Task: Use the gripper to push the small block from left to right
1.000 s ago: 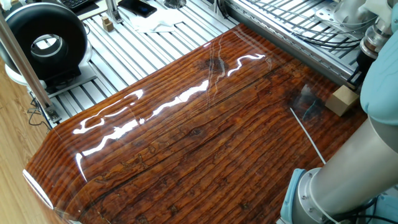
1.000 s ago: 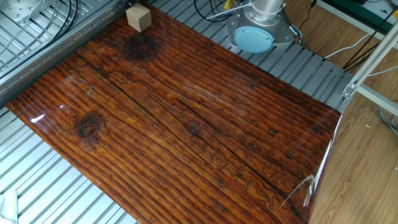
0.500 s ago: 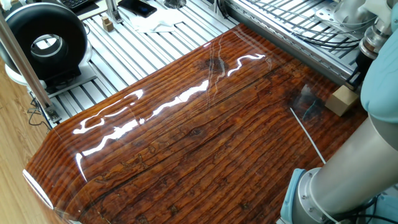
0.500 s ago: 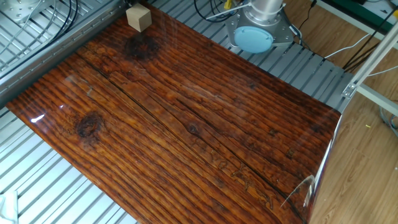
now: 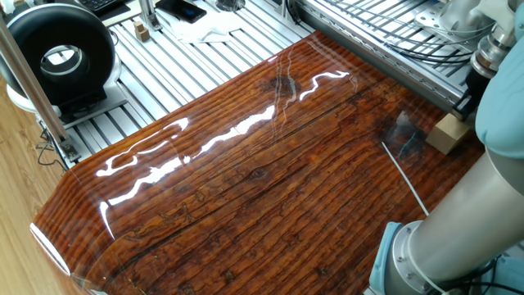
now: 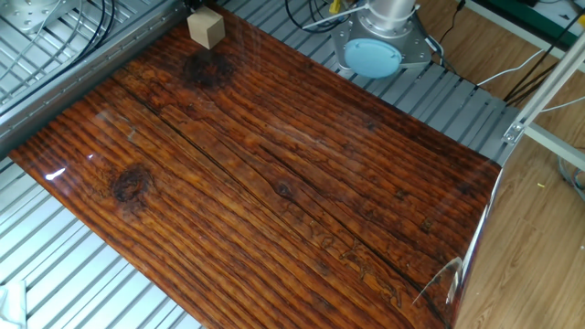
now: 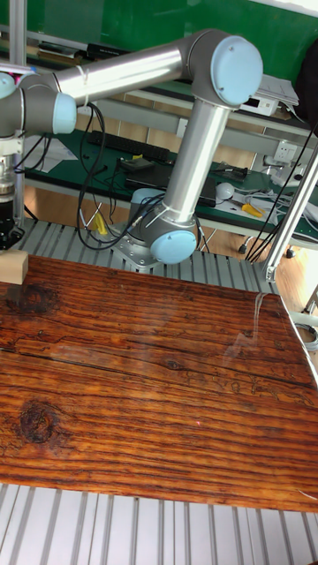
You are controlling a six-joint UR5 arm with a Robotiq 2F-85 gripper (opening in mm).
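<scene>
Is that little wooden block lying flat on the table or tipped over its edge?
Flat. The small block sits square at the far corner of the table, its top face level in both fixed views, no side lifted.

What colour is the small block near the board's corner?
Plain light tan, unpainted wood. The small block shows best in the other fixed view.

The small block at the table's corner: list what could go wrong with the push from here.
1. The small block sits at the very edge of the wooden table, so a skewed push could tip it onto the metal rails.
2. The gripper hangs behind the block near the corner; contact off-centre may spin it rather than slide it.
3. The glossy tabletop may let the block slip aside.
</scene>
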